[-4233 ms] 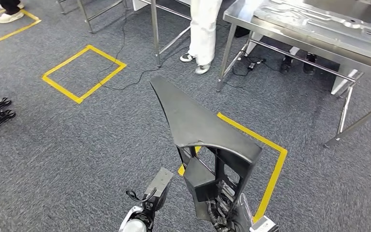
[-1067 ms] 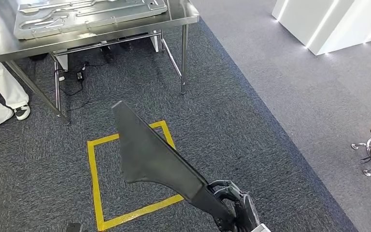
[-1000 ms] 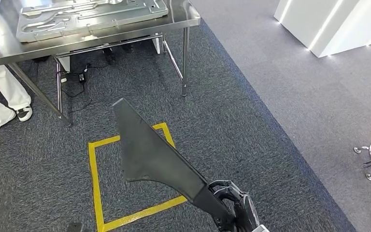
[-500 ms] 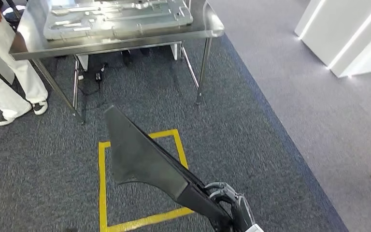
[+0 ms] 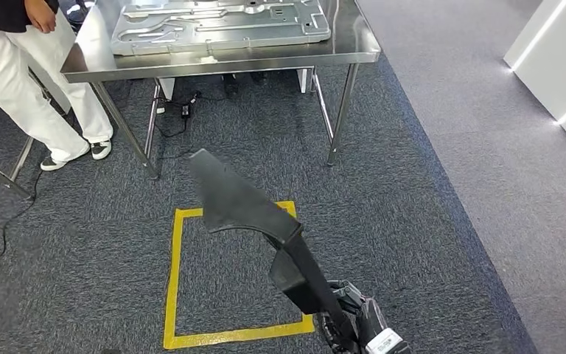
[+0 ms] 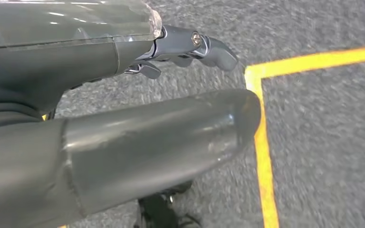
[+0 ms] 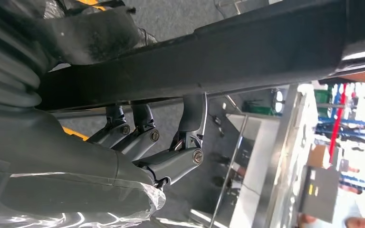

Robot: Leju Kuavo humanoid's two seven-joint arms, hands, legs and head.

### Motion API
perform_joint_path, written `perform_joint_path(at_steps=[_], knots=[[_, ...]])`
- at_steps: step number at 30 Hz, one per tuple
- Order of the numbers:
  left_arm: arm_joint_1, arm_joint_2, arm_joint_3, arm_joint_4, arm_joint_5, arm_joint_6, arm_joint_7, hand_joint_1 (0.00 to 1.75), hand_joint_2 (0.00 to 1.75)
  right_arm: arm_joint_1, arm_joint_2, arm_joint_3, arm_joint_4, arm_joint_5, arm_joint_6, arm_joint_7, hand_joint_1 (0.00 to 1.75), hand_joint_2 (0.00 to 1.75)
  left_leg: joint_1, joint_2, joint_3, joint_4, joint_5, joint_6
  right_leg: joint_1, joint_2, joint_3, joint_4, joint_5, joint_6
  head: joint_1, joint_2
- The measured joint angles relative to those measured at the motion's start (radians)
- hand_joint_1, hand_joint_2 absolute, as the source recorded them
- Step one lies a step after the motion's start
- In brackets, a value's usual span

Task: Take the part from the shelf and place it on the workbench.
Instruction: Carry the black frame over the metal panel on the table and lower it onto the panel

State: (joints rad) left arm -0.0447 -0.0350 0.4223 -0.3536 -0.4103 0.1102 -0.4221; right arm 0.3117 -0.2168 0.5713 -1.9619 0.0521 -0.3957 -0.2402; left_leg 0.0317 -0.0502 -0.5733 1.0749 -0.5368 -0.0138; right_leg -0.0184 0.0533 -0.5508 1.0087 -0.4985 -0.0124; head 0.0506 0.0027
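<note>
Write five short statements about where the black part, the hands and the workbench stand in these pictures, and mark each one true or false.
1. The right hand grips the black part. True.
2. The black part already lies on the workbench. False: it is held in the air above the carpet, short of the bench.
3. A large silver metal panel lies on the workbench. True.
4. The yellow tape square on the floor sits under the workbench. False: it lies on the carpet in front of the bench, below the held part.
5. The left hand holds a part too. False: its fingers are curled in above the carpet with nothing in them.
</note>
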Motion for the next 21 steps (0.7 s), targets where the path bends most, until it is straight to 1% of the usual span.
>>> perform_joint_path(at_steps=[1, 2, 3, 4, 5, 6, 7, 8, 9, 10, 11, 13, 14, 15, 16, 17, 18, 19, 20, 21], knots=[[-0.001, 0.0, 0.002, 0.0, -0.004, -0.004, -0.001, 0.0, 0.0, 0.001, 0.0, 0.0, 0.002, 0.001, -0.004, 0.0, 1.75, 1.75, -0.001, 0.022, -0.028, 0.057, -0.022, 0.0, 0.002, -0.007, 0.009, -0.004, -0.003, -0.007, 0.0, 0.0], [-0.003, 0.0, 0.005, 0.0, -0.008, -0.006, -0.002, 0.0, 0.0, 0.003, 0.0, 0.0, 0.003, 0.006, -0.009, -0.001, 1.75, 1.75, -0.003, 0.035, -0.067, 0.124, -0.047, 0.001, 0.006, -0.014, 0.017, -0.005, -0.009, -0.012, 0.0, 0.0], [-0.004, 0.001, 0.008, 0.0, -0.011, -0.008, -0.003, 0.0, 0.0, 0.005, -0.001, 0.0, 0.005, 0.012, -0.015, 0.0, 1.75, 1.75, -0.004, 0.04, -0.104, 0.183, -0.063, 0.001, 0.011, -0.02, 0.024, -0.004, -0.015, -0.016, 0.0, 0.0], [-0.002, 0.002, 0.012, 0.0, -0.015, -0.008, -0.003, 0.0, 0.0, 0.006, -0.001, 0.0, 0.007, 0.021, -0.02, 0.0, 1.75, 1.75, -0.005, 0.041, -0.129, 0.216, -0.061, 0.003, 0.015, -0.025, 0.032, -0.004, -0.023, -0.018, 0.0, 0.0], [0.0, 0.002, 0.017, 0.0, -0.018, -0.009, -0.003, 0.0, 0.0, 0.008, -0.001, 0.0, 0.008, 0.032, -0.027, 0.0, 1.75, 1.75, -0.008, 0.042, -0.137, 0.213, -0.041, 0.006, 0.02, -0.029, 0.042, -0.004, -0.031, -0.019, 0.0, 0.0], [0.002, 0.003, 0.022, 0.0, -0.02, -0.01, -0.004, 0.0, 0.0, 0.009, -0.002, 0.0, 0.009, 0.043, -0.033, 0.0, 1.75, 1.75, -0.011, 0.042, -0.124, 0.172, -0.003, 0.012, 0.024, -0.032, 0.054, -0.004, -0.039, -0.02, 0.0, 0.0], [0.003, 0.003, 0.027, 0.0, -0.022, -0.011, -0.005, 0.0, 0.0, 0.009, -0.002, 0.0, 0.008, 0.055, -0.038, 0.0, 1.75, 1.75, -0.016, 0.042, -0.099, 0.107, 0.039, 0.022, 0.027, -0.035, 0.067, -0.004, -0.049, -0.02, 0.0, 0.0], [0.004, 0.005, 0.03, 0.0, -0.023, -0.013, -0.006, 0.0, 0.0, 0.008, -0.002, 0.0, 0.008, 0.064, -0.043, 0.001, 1.75, 1.75, -0.022, 0.044, -0.072, 0.048, 0.066, 0.033, 0.031, -0.038, 0.077, -0.004, -0.059, -0.018, 0.0, 0.0], [0.004, 0.007, 0.033, 0.0, -0.025, -0.014, -0.008, 0.0, 0.0, 0.007, -0.002, 0.0, 0.007, 0.073, -0.048, 0.002, 1.75, 1.75, -0.027, 0.045, -0.048, 0.002, 0.078, 0.042, 0.031, -0.039, 0.083, -0.005, -0.067, -0.015, 0.0, 0.0], [0.004, 0.009, 0.036, 0.0, -0.027, -0.015, -0.009, 0.0, 0.0, 0.006, -0.003, 0.0, 0.005, 0.079, -0.051, 0.004, 1.75, 1.75, -0.032, 0.046, -0.033, -0.025, 0.075, 0.05, 0.03, -0.04, 0.088, -0.009, -0.072, -0.01, 0.0, 0.0], [0.005, 0.012, 0.039, 0.0, -0.028, -0.016, -0.01, 0.0, 0.0, 0.006, -0.003, 0.0, 0.003, 0.083, -0.054, 0.006, 1.75, 1.75, -0.035, 0.047, -0.025, -0.037, 0.065, 0.055, 0.028, -0.041, 0.093, -0.009, -0.072, -0.004, -0.001, 0.0], [0.008, 0.014, 0.045, 0.0, -0.029, -0.016, -0.011, 0.0, 0.0, 0.006, -0.004, 0.0, -0.001, 0.086, -0.057, 0.01, 1.75, 1.75, -0.034, 0.045, 0.001, -0.065, 0.058, 0.062, 0.025, -0.042, 0.098, 0.006, -0.06, 0.009, -0.001, 0.0], [0.009, 0.014, 0.047, 0.0, -0.029, -0.016, -0.011, 0.0, 0.0, 0.005, -0.004, 0.0, -0.002, 0.087, -0.057, 0.01, 1.75, 1.75, -0.03, 0.044, 0.02, -0.079, 0.055, 0.066, 0.025, -0.043, 0.088, 0.037, -0.051, 0.015, -0.002, 0.0], [0.009, 0.014, 0.049, 0.0, -0.03, -0.017, -0.011, 0.0, 0.0, 0.004, -0.005, 0.0, -0.005, 0.09, -0.058, 0.01, 1.75, 1.75, -0.026, 0.044, 0.041, -0.091, 0.051, 0.069, 0.023, -0.043, 0.063, 0.082, -0.051, 0.02, -0.002, 0.0], [0.009, 0.014, 0.051, 0.0, -0.03, -0.018, -0.012, 0.0, 0.0, 0.003, -0.006, 0.0, -0.006, 0.095, -0.058, 0.01, 1.75, 1.75, -0.022, 0.044, 0.059, -0.1, 0.044, 0.07, 0.02, -0.044, 0.024, 0.14, -0.059, 0.026, -0.002, 0.0], [0.009, 0.014, 0.052, 0.0, -0.031, -0.019, -0.012, 0.0, 0.0, 0.002, -0.006, 0.0, -0.008, 0.104, -0.058, 0.01, 1.75, 1.75, -0.019, 0.044, 0.076, -0.105, 0.034, 0.069, 0.017, -0.044, -0.023, 0.2, -0.08, 0.032, -0.002, 0.0], [0.01, 0.013, 0.055, 0.0, -0.032, -0.021, -0.013, 0.0, 0.0, 0.002, -0.007, 0.0, -0.009, 0.114, -0.058, 0.01, 1.75, 1.75, -0.016, 0.043, 0.091, -0.108, 0.022, 0.066, 0.012, -0.045, -0.07, 0.247, -0.108, 0.039, -0.002, 0.0], [0.012, 0.013, 0.057, 0.0, -0.033, -0.022, -0.014, 0.0, 0.0, 0.002, -0.007, 0.0, -0.01, 0.126, -0.057, 0.012, 1.75, 1.75, -0.013, 0.042, 0.108, -0.109, 0.008, 0.063, 0.006, -0.046, -0.108, 0.272, -0.135, 0.046, -0.002, 0.0], [0.013, 0.013, 0.06, 0.0, -0.036, -0.024, -0.015, 0.0, 0.0, 0.001, -0.007, 0.0, -0.012, 0.14, -0.055, 0.014, 1.75, 1.75, -0.008, 0.041, 0.127, -0.109, -0.007, 0.058, 0.001, -0.048, -0.135, 0.27, -0.153, 0.053, -0.002, 0.0], [0.015, 0.013, 0.064, 0.0, -0.038, -0.026, -0.017, 0.0, 0.0, 0.0, -0.007, 0.0, -0.016, 0.153, -0.051, 0.016, 1.75, 1.75, -0.003, 0.04, 0.148, -0.109, -0.024, 0.053, -0.004, -0.05, -0.148, 0.243, -0.151, 0.059, -0.001, 0.0]])
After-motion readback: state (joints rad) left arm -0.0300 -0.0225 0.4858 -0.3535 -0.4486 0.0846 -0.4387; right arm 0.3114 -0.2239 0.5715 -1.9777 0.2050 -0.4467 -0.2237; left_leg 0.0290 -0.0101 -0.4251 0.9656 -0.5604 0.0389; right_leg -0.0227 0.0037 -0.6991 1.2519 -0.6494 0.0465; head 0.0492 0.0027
